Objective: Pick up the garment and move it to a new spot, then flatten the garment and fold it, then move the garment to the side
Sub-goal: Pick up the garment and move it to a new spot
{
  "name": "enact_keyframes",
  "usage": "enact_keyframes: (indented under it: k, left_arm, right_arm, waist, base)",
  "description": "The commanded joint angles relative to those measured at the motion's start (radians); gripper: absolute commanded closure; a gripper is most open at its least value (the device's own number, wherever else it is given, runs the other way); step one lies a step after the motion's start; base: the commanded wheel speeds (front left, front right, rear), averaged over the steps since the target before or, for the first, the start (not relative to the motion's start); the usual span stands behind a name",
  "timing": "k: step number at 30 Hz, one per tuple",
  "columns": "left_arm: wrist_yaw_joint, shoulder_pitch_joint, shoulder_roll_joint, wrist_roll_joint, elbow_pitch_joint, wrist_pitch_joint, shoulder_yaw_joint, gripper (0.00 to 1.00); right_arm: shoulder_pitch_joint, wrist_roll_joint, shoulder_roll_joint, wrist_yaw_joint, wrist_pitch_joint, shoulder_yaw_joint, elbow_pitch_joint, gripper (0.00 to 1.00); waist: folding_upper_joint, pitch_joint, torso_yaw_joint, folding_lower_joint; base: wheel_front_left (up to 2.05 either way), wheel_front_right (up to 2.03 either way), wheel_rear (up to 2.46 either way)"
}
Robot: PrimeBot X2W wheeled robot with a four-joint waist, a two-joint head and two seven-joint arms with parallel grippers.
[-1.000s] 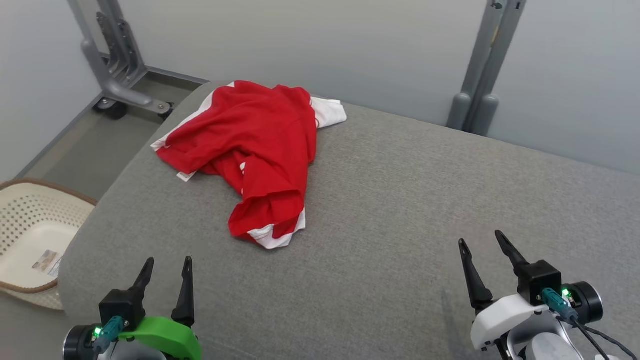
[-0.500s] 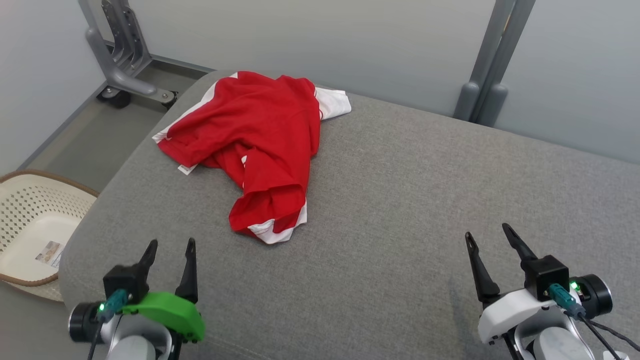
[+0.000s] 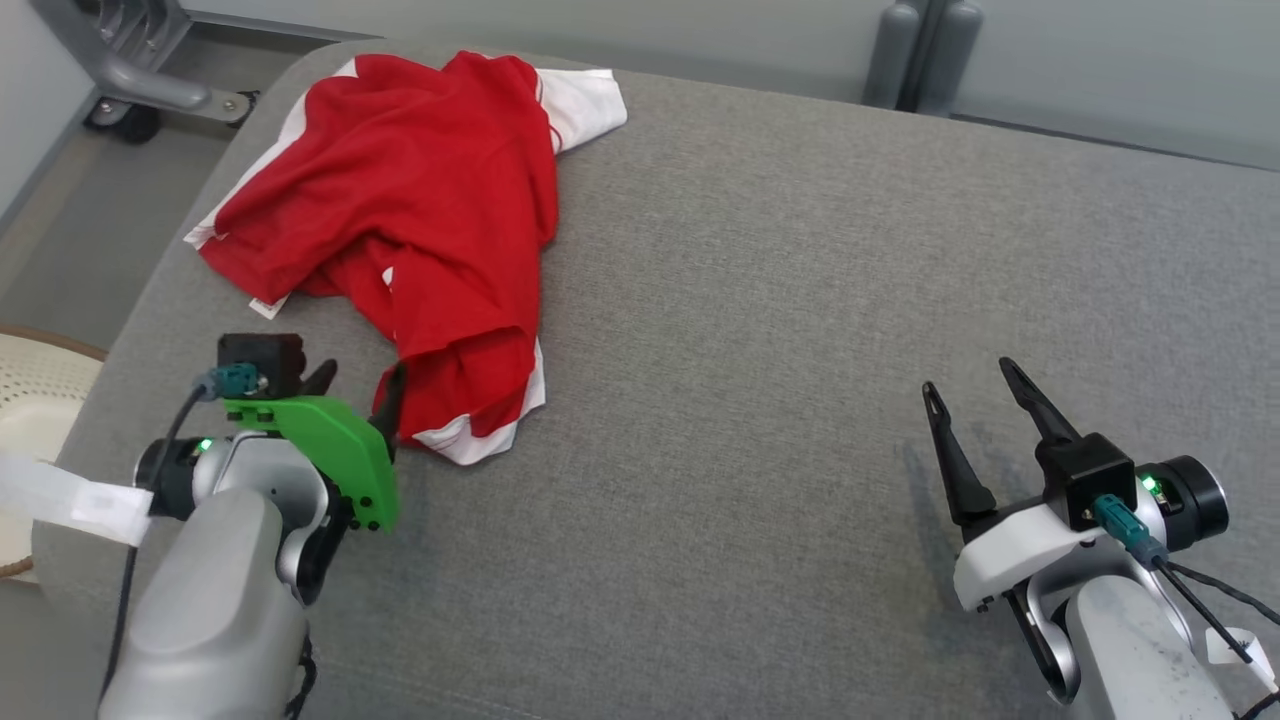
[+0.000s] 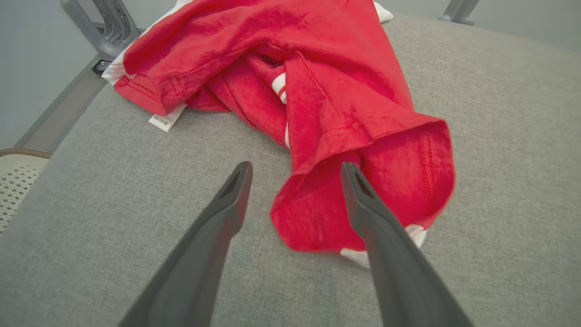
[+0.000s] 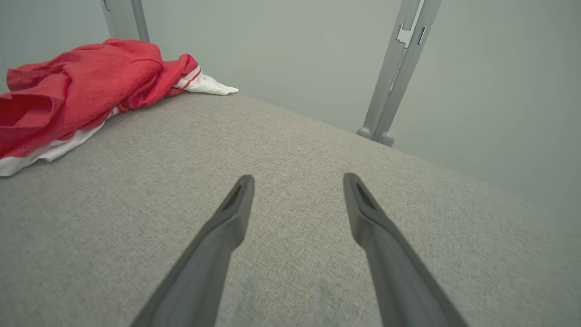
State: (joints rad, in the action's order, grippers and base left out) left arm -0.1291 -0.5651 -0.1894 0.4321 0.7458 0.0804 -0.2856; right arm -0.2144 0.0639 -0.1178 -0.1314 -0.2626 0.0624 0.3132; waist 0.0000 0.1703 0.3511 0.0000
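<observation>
One arm forward: the left pincer is at the garment's edge with nothing gripped.
Over the last second I have brought the left gripper (image 3: 362, 372) up from the near edge of the grey cushion (image 3: 800, 300) to the nearest fold of the red-and-white garment (image 3: 420, 200), which lies crumpled toward the far left corner. Its jaws stand wide and empty, one finger against the fold. The right gripper (image 3: 968, 376) waits open, well apart. The head camera has also dipped. I judge the pickup imminent.

Light soft & even, fairly bright, diffuse. Faint shadow on grey cushion (image 3: 800, 300) just left of right gripper (image 3: 966, 375). Wrist views: wide-angle bending twd edges; fingers (image 5: 204, 272) slightly soft near bottom edge.
</observation>
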Motion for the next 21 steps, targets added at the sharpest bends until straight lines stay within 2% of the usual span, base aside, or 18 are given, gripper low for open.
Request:
enact_keyframes:
  k: [1,5,8,14,15,16,21]
  left_arm:
    - [-0.002,-0.027,-0.019,0.015,0.011,0.009,-0.009,0.00]
    - [-0.002,-0.068,-0.064,0.059,0.063,0.046,-0.068,0.00]
    - [-0.002,-0.090,-0.077,0.100,0.102,0.070,-0.099,0.00]
    - [-0.002,-0.135,-0.102,0.128,0.189,0.046,-0.123,0.00]
    - [-0.002,-0.139,-0.097,0.134,0.204,0.052,-0.129,0.54]
    - [-0.002,-0.140,-0.088,0.148,0.215,0.069,-0.140,1.00]
    - [-0.001,-0.155,-0.127,0.148,0.245,0.110,-0.198,1.00]
  right_arm:
    - [-0.013,0.001,-0.007,0.001,-0.003,-0.002,-0.002,0.00]
    - [-0.025,0.002,-0.008,0.001,-0.003,-0.002,-0.003,0.00]
    - [-0.034,0.002,-0.004,0.001,-0.003,-0.003,-0.004,0.00]
    - [-0.044,0.009,0.003,0.001,-0.003,0.007,-0.001,0.00]
    - [-0.045,0.009,0.004,0.001,-0.003,0.006,0.001,0.00]
    - [-0.045,0.010,0.005,0.001,-0.003,0.004,0.002,0.00]
    - [-0.026,0.011,0.013,0.001,-0.003,-0.007,0.006,0.00]
  waist:
    - [0.0000,0.052,-0.060,0.0000]
    - [0.0000,0.070,-0.093,0.0000]
    - [0.0000,0.084,-0.112,0.0000]
    - [0.0000,0.114,-0.140,0.0000]
    - [0.0000,0.116,-0.142,0.0000]
    - [0.0000,0.117,-0.144,0.0000]
    - [0.0000,0.111,-0.140,0.0000]
  base:
    - [0.00,0.00,0.00]
    - [0.00,0.00,0.00]
    - [0.00,0.00,0.00]
    - [0.00,0.00,0.00]
    - [0.00,0.00,0.00]
    - [0.00,0.00,0.00]
    - [0.00,0.00,0.00]
